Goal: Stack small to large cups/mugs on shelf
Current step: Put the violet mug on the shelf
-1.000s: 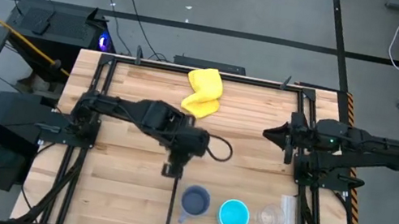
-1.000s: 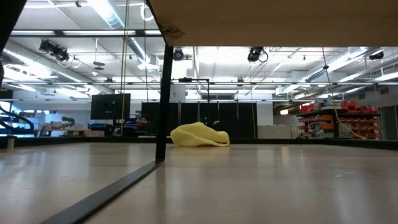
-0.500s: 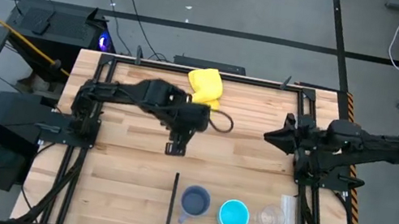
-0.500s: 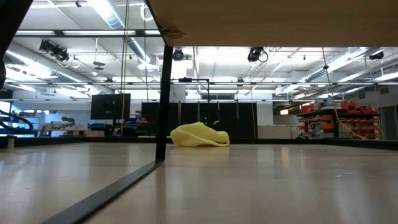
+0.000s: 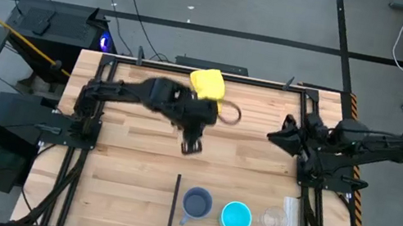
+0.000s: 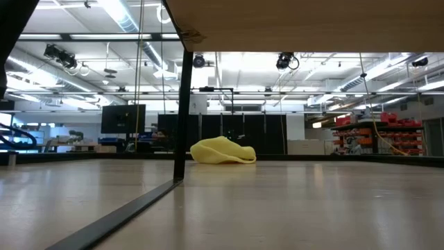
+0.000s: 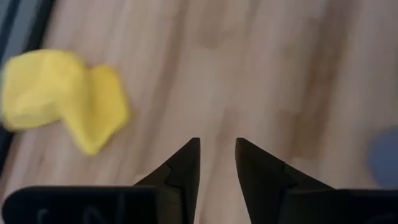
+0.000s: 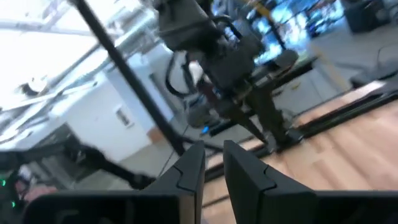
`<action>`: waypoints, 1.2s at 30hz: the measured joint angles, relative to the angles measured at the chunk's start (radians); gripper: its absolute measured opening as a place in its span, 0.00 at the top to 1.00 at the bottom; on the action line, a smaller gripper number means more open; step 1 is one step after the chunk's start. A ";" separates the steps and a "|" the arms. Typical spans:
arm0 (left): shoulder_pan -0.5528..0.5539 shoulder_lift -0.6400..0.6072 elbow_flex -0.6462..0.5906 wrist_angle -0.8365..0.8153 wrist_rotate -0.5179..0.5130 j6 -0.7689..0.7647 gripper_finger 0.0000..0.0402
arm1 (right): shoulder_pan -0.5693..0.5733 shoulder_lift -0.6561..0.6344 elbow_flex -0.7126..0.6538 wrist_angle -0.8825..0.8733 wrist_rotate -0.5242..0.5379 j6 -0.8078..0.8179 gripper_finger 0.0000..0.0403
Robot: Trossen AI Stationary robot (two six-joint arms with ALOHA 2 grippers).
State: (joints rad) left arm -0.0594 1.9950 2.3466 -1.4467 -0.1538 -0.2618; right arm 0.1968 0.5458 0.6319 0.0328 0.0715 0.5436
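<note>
In the high view three vessels stand in a row on a shelf top near the table's near edge: the grey-blue mug [image 5: 196,204], the cyan mug [image 5: 235,217] and the small clear cup [image 5: 273,220]. None is inside another. My left gripper [image 5: 191,145] hovers over the table's middle, far from the mugs and on their far side; in its wrist view my left gripper [image 7: 217,149] is open by a narrow gap and holds nothing. My right gripper [image 5: 272,135] waits by the right edge; in its own view my right gripper [image 8: 214,155] has its fingers close together.
A yellow cloth [image 5: 208,83] lies at the far edge, also seen in the low view as the yellow cloth [image 6: 222,151] and in the left wrist view as the yellow cloth [image 7: 62,93]. The shelf board [image 6: 305,24] stands on a dark post [image 6: 182,104]. Bare wood lies between the arms.
My left gripper has drawn away from the shelf toward the table's far edge and then a little to the right, with nothing in it. The vessels have stayed where they were.
</note>
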 joint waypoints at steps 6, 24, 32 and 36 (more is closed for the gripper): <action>-0.090 -0.004 0.003 0.077 -0.002 0.034 0.75 | 0.065 0.112 0.000 0.061 -0.005 -0.032 0.84; -0.114 -0.351 -0.562 0.076 -0.349 -0.217 0.86 | 0.264 0.396 0.231 0.128 -0.043 -0.157 0.84; -0.123 -0.558 -0.962 0.563 -0.174 -0.179 0.95 | 0.286 0.561 0.322 0.111 -0.042 -0.118 0.84; -0.155 -0.574 -1.037 0.617 -0.157 -0.180 0.97 | 0.297 0.667 0.402 0.005 -0.036 -0.109 0.85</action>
State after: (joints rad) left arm -0.2148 1.4209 1.3100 -0.8302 -0.3108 -0.4422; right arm 0.4937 1.2131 1.0334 0.0379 0.0351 0.4347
